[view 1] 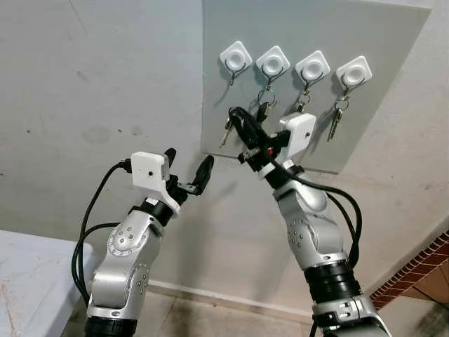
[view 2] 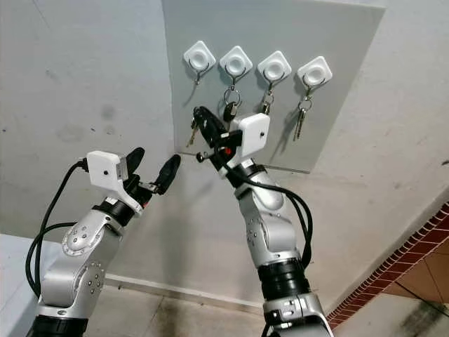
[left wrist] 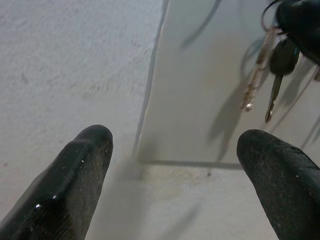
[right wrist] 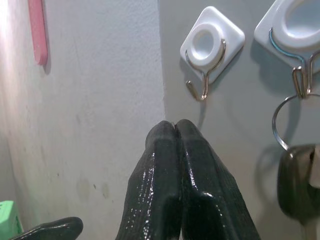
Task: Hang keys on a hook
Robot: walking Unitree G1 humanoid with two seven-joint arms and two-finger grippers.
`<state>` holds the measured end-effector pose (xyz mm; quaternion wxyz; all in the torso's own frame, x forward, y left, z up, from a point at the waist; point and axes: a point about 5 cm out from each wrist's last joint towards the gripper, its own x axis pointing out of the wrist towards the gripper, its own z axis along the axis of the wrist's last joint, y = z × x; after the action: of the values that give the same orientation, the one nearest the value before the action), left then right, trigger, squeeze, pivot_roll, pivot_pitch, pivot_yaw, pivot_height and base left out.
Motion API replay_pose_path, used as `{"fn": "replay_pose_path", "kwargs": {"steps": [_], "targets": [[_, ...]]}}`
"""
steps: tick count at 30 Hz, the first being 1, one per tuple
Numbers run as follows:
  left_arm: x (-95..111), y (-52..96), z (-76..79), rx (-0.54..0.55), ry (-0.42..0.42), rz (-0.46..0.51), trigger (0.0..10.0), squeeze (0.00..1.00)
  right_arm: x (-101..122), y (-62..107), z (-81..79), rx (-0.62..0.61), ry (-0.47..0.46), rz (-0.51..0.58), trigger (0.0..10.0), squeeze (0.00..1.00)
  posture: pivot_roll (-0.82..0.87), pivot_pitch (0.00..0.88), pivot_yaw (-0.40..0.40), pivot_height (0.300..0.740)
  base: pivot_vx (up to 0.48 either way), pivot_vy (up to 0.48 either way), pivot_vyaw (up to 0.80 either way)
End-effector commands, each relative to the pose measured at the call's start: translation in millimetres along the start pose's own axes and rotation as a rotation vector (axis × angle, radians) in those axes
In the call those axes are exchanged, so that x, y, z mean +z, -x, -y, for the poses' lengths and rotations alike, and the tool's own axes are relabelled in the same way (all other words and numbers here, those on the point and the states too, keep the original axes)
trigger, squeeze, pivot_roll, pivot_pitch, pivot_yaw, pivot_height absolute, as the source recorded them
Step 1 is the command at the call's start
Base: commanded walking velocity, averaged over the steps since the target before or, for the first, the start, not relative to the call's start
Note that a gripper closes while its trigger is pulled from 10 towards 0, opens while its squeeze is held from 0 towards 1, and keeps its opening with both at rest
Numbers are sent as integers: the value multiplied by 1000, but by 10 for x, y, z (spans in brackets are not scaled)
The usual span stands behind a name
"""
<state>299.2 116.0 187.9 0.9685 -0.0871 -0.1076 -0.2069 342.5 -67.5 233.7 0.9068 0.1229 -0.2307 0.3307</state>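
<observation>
The right end effector [view 1: 238, 121] is raised against the grey board [view 1: 393, 42], just below and slightly toward the robot's right of the empty hook [view 1: 236, 69], the leftmost of the row of four. Its black fingers are pressed together (the right wrist view shows the two tips meeting with no gap), pinching the ring of the keys [view 1: 226, 132], which dangle beneath the fingertips with their long axis hanging straight down along the board. The empty hook sits a little above the fingertips, its open curl turned upward, so I judge the coming move to be a short lift and a small shift toward the hook until the ring clears the tip, then a drop onto it. The other three hooks, further from the empty one, each carry keys already; the nearest hanging set [view 1: 264, 105] is just beside the end effector and could be knocked. The left end effector [view 1: 188, 172] waits lower, off the board's lower corner, fingers spread, holding nothing; the right arm is clearly the nearer one.
</observation>
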Motion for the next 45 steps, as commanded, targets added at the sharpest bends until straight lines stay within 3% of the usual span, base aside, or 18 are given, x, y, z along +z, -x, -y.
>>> {"fn": "replay_pose_path", "kwargs": {"steps": [1,21,45], "targets": [[129,-50,71,-44,-11,41,10000,0,68,-58,26,-10,0,32,10000,0,43,20,-39,740,0,0,0],[157,-94,115,-61,-2,41,10000,0,162,-328,39,-10,-70,88,10000,0,43,26,-37,740,0,0,0],[151,-82,132,-53,11,40,10000,0,159,-417,37,0,-95,102,10000,0,48,29,-41,740,0,0,0]]}}
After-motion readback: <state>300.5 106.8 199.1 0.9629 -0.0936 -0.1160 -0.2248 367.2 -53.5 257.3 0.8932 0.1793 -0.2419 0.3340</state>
